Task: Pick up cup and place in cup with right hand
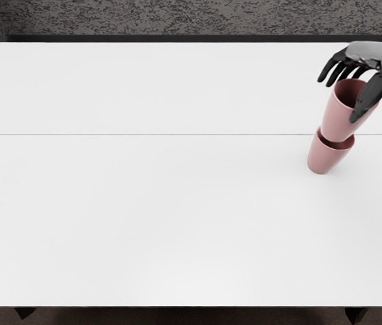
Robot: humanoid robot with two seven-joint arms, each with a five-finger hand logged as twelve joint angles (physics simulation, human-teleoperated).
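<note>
One right hand (343,99) is shown, its forearm cut off by the frame's right edge. The thumb masks part of the upper cup's (340,120) near side and rim; the rearmost finger is partly hidden, and any contact between fingers and cup is hard to make out. The upper cup, pink, lies between thumb and fingers, its mouth level with them and its body extending below. Its base sits at the mouth of the lower cup (322,160), also pink, which stands on the table (143,223) beneath the fingers; how deep the base reaches cannot be read. The fingers are parted and loosely bent, not wrapped around the cup, and appear released. The back of the hand faces up, with fingers reaching left and slanting down, thumb pointing downward.
</note>
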